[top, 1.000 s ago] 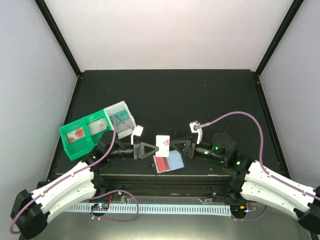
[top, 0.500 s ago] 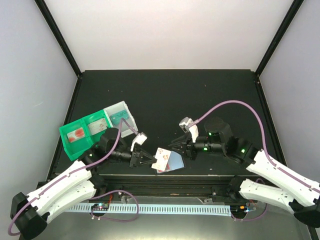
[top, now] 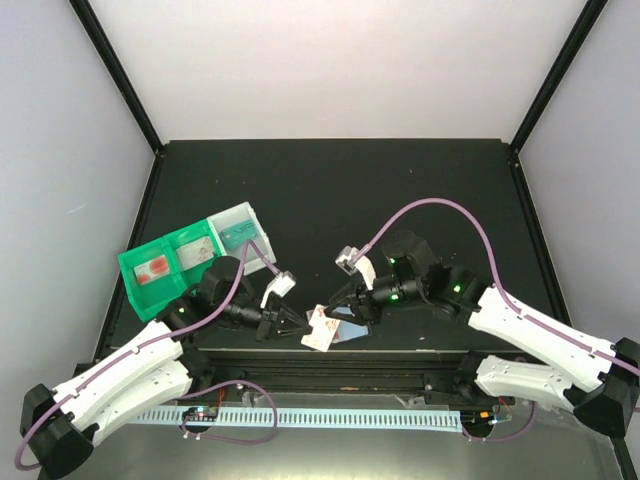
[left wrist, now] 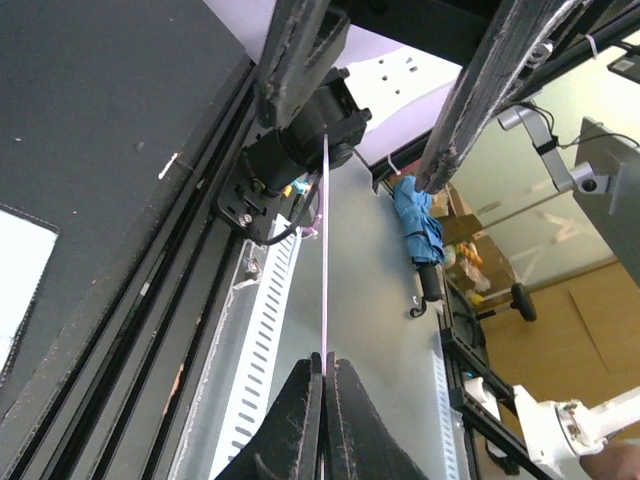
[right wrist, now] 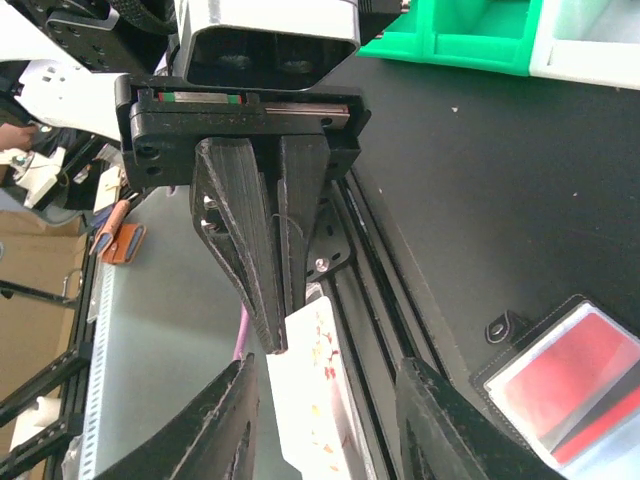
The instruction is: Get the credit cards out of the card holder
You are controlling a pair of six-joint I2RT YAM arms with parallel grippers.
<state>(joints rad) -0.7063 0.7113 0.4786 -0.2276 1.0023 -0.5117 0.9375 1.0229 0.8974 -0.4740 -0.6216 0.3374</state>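
My left gripper (top: pixel 302 325) is shut on the corner of a white credit card with red marks (top: pixel 320 330), held low over the table's front edge. In the left wrist view the card (left wrist: pixel 326 250) shows edge-on as a thin line running out of the closed gripper (left wrist: pixel 324 362). My right gripper (top: pixel 336 308) is open, with one finger on each side of the card (right wrist: pixel 322 400) and not touching it (right wrist: pixel 330 372). The card holder (top: pixel 351 331) lies flat just right of the card. A red card shows in its clear pocket (right wrist: pixel 575 368).
The green-and-clear compartment tray (top: pixel 185 258) stands at the left, behind my left arm. The table's front rail (right wrist: pixel 385 280) runs under both grippers. The left gripper's body (right wrist: pixel 245 120) faces the right wrist camera closely.
My left gripper has drawn back left and lowered, tilting the card down toward the front edge. My right arm has swung left and now straddles the card with open jaws.
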